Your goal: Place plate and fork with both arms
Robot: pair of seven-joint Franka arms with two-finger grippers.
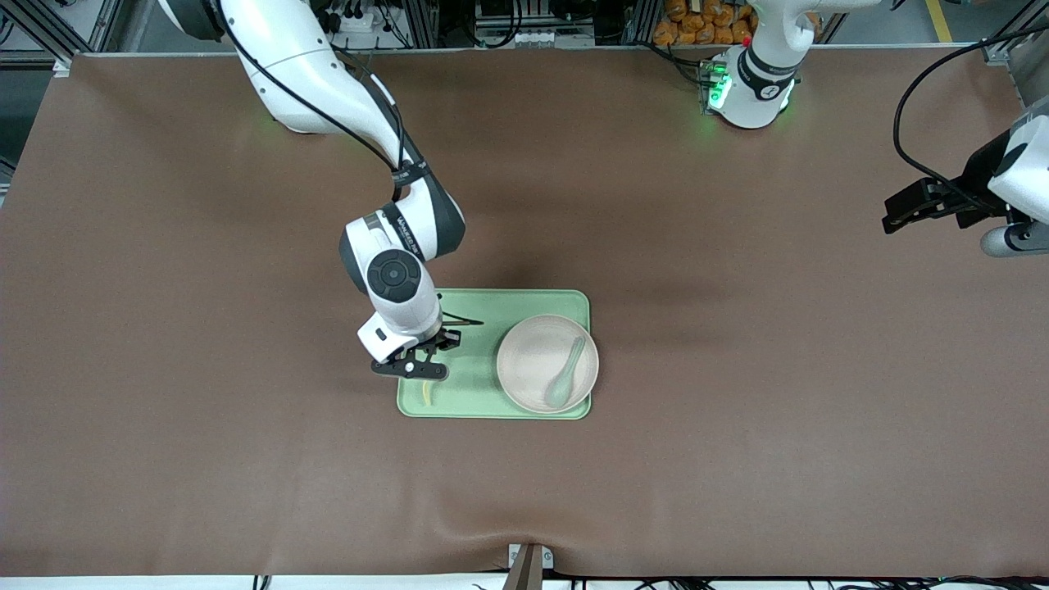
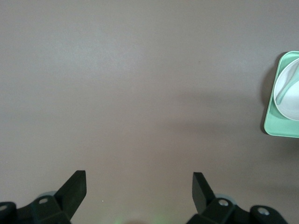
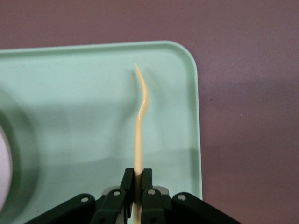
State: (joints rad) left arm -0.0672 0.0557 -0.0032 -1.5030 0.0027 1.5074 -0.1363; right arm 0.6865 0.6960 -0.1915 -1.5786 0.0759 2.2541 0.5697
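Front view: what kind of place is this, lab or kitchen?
Likely a robot lab: two arms bolted along a brown-covered table, aluminium framing and cables by their bases, only a tray of toy-like tableware.

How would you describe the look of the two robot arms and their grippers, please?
Both arms have glossy white rounded shells with dark grey joints. The right arm carries a black cable along its side, a round dark cap on its wrist and small dark lettering. The left arm trails a black looped cable. The right gripper and left gripper are black, with angular fingers and small round screws.
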